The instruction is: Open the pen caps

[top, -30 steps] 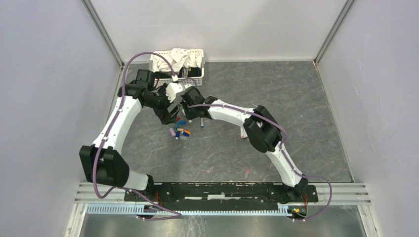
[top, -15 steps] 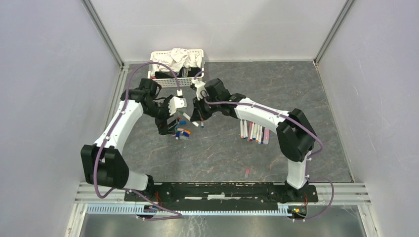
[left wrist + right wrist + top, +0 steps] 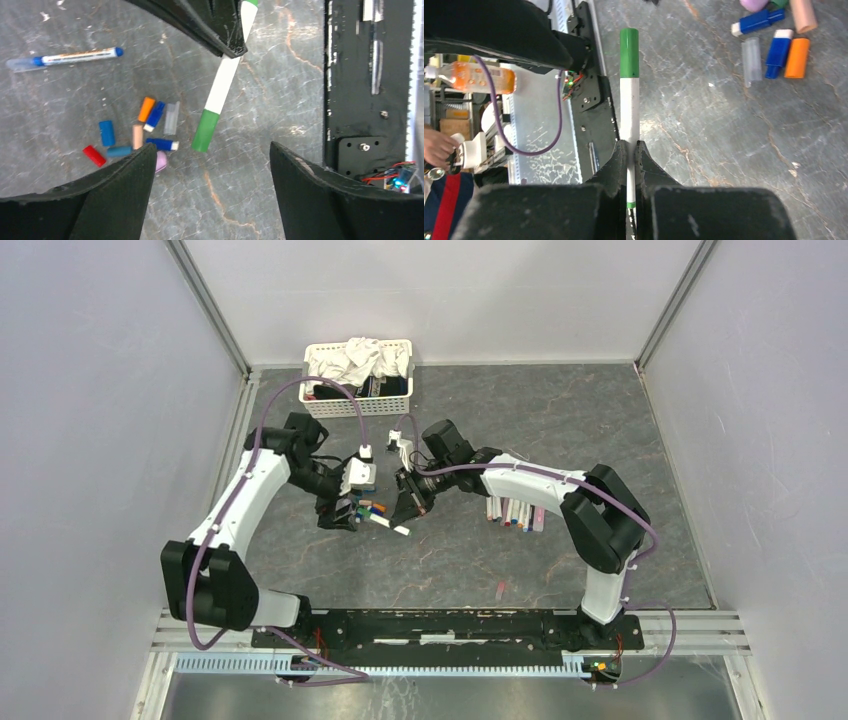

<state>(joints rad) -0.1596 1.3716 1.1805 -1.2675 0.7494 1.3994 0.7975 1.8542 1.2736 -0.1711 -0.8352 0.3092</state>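
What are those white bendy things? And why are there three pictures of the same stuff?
Those are two robot arms bolted to a table. One picture looks down from above. The other two come from small cameras on each arm's wrist, so you see its black fingers up close. The right gripper is pinching a green pen. The left gripper is open and empty, with the pen's green cap just in front of it. On the table lie loose caps, a blue pen, a row of pens and a white basket of cloths.
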